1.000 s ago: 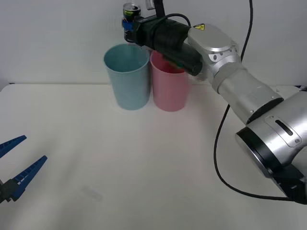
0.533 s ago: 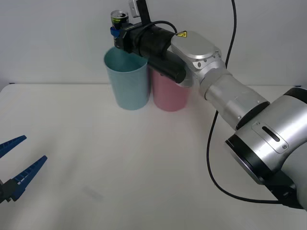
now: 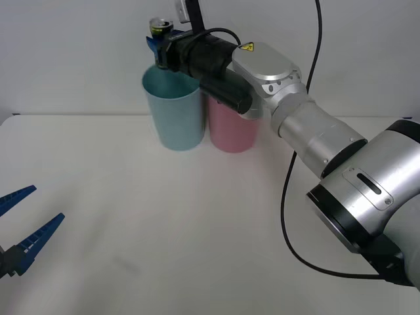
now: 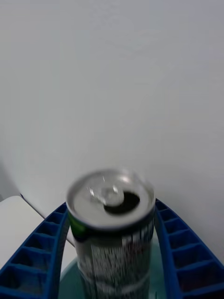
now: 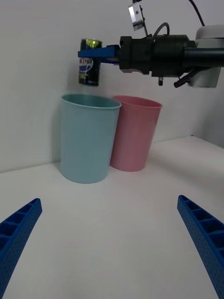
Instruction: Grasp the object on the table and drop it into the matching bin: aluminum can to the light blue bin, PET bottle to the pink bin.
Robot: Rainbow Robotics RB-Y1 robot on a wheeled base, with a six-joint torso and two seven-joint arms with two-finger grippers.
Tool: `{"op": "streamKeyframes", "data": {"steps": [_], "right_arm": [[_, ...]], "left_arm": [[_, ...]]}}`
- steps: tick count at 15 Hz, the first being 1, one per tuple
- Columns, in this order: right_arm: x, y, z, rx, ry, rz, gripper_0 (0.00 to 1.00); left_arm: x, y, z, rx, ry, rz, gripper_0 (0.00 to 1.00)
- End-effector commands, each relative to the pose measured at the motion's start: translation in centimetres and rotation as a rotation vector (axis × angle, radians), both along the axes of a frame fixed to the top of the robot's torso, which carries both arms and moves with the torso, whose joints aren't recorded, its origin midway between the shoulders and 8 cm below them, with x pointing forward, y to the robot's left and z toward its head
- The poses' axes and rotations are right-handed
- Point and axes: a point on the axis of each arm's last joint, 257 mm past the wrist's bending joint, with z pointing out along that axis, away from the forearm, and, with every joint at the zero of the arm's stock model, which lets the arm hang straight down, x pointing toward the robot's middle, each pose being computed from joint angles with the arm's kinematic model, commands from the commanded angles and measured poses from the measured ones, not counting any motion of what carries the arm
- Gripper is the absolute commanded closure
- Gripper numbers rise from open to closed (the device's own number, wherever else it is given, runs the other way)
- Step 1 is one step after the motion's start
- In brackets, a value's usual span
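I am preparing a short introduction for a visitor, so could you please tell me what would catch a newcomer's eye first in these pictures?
First, the small dark aluminum can with a silver top, just let go upright in the air by the right gripper above the tall pale blue plastic bin. A pink plastic bin of like shape stands right beside the blue one at the back of the wide white table. The left gripper waits open, low at the table's near left.
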Motion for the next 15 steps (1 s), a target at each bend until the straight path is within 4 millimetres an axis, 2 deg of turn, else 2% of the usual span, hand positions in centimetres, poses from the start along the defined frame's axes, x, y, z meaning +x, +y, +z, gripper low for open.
{"op": "streamKeyframes", "data": {"steps": [1, 5, 8, 11, 15], "right_arm": [[0.0, 0.1, 0.0, 0.0, 0.0, 0.002, 0.0], [0.2, -0.4, 0.5, 0.004, -0.006, -0.003, 0.0], [0.7, -2.0, 1.1, 0.006, -0.011, 0.0, 0.0], [0.7, -4.9, 1.9, 0.012, 0.002, 0.054, 0.0], [-0.3, -9.5, 0.8, 0.004, 0.025, 0.136, 0.0]], "left_arm": [[0.0, 0.0, 0.0, 0.0, 0.0, 0.0, 0.0], [0.0, 0.0, 0.0, 0.0, 0.0, 0.0, 0.0], [0.0, 0.0, 0.0, 0.0, 0.0, 0.0, 0.0], [0.0, 0.0, 0.0, 0.0, 0.0, 0.0, 0.0], [0.0, 0.0, 0.0, 0.0, 0.0, 0.0, 0.0]]}}
